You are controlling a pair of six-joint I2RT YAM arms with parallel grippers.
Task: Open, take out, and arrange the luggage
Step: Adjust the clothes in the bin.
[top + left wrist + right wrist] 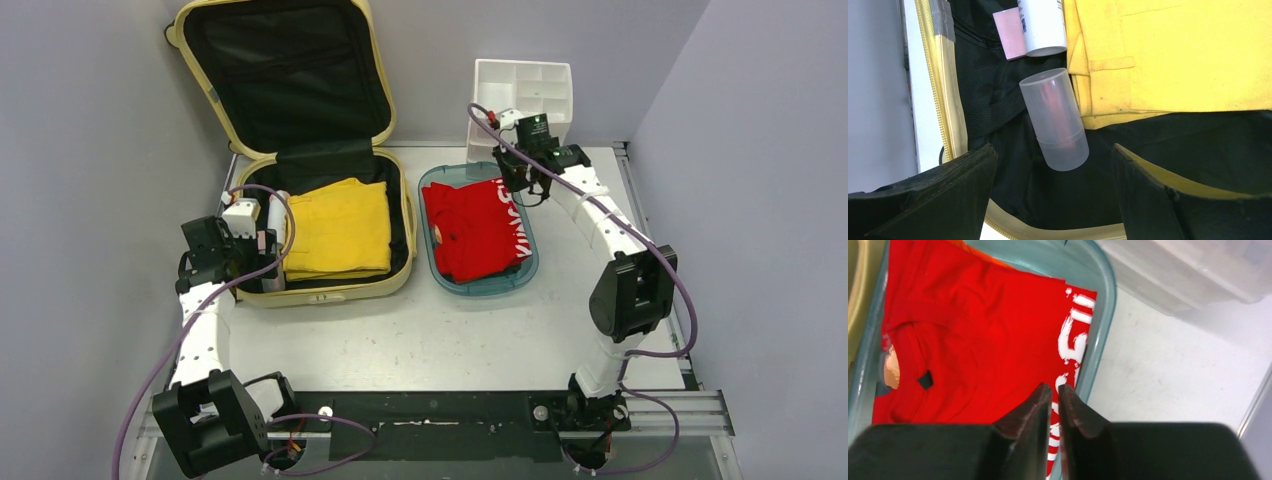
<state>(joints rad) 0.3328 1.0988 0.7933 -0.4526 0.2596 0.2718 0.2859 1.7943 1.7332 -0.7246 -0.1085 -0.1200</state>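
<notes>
Found luggage [290,110] open at table's [430,340] rear-left corner: lid upright vs. back wall, black lining facing fwd, base flat on table w/ front edge toward the arms. Saw folded yellow garment [338,228] filling middle and rt part of base, close to its rt wall. Spotted along base's left wall a white bottle [1043,27], a pink item [1009,34] just beside it, and a clear plastic tube [1054,120] lying tilted on the black lining, upper end just beside garment's edge. Could not tell tube's contents; poss. sth reddish inside, plastic too cloudy.

Noted left gripper [1053,165] over base's front-left corner, fingers [948,190] wide apart, nothing clamped. Saw tube btwn them in wrist view, lower down and apart from both.

Found teal tray [482,290] just rt of luggage, nr table's middle, long side running front to back. Saw red shirt [475,230] w/ white lettering folded flat inside, covering most of tray floor. Spotted white organizer [522,90] at table's rear edge, just behind tray, compartments facing up. Noted right gripper [1055,390] above tray's rear-rt rim, pointing down. Saw its fingers nearly together, only a thin slit left, nothing in it. Made out shirt's lettering and tray rim directly under fingertips in wrist view, organizer blurred at top rt.
</notes>
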